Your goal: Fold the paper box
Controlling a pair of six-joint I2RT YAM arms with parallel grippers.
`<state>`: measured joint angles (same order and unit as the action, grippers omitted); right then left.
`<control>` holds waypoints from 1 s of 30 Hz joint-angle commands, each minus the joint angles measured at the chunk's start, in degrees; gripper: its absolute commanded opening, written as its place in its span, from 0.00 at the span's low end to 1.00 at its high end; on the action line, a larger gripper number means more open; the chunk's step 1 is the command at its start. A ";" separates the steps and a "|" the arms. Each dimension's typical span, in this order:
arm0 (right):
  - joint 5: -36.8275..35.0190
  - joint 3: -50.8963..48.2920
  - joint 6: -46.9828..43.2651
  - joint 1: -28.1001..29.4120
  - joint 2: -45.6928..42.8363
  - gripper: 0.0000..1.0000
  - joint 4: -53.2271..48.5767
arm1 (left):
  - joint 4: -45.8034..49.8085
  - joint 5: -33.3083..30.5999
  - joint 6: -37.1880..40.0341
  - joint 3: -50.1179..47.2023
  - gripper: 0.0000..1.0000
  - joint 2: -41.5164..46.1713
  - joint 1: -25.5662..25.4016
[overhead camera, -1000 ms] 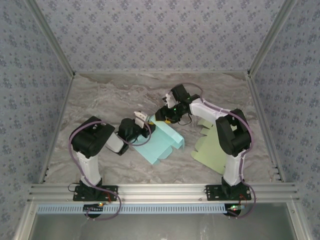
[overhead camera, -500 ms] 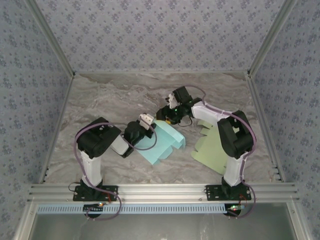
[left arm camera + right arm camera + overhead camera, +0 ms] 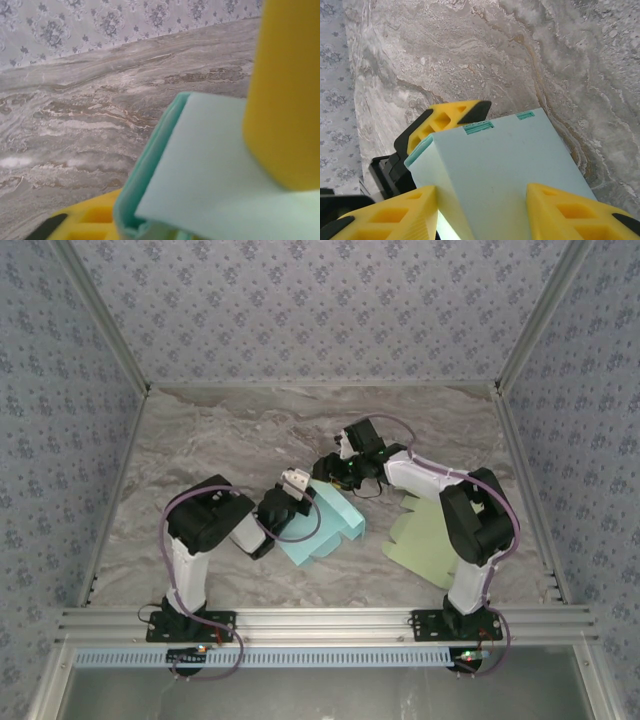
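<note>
Left fingers (image 3: 285,100) stand apart at the paper box (image 3: 210,165) flap (plain from the wrist); right fingers (image 3: 390,215) straddle it, spread.

The left arm (image 3: 205,525) folds low at the elbow and points inward; the left hand (image 3: 297,486) has its yellow fingers (image 3: 285,90) partly open at a flap of the paper box (image 3: 325,525). The right arm (image 3: 440,480) reaches forward, then hooks back left; the right hand (image 3: 333,468) tilts downward, fingers (image 3: 395,215) spread apart.
</note>
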<state>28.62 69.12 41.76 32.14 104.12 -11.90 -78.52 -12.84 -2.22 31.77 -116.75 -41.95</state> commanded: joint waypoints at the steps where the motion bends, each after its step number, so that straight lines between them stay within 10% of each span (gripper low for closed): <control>1: -0.51 -2.33 1.18 1.96 1.31 0.48 -7.77 | 0.92 0.78 -1.88 -0.21 0.33 -2.45 1.48; 13: 0.07 -1.91 0.80 1.26 0.31 0.47 -10.10 | 5.76 8.20 0.46 2.15 0.11 -3.53 3.66; 30: -3.70 -6.76 -1.16 0.30 -8.32 0.54 -3.89 | 8.52 -0.52 -1.29 0.56 0.00 -0.02 2.64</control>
<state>22.68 64.71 42.41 31.51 98.70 -11.75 -76.44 -6.28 -1.52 34.20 -117.60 -40.51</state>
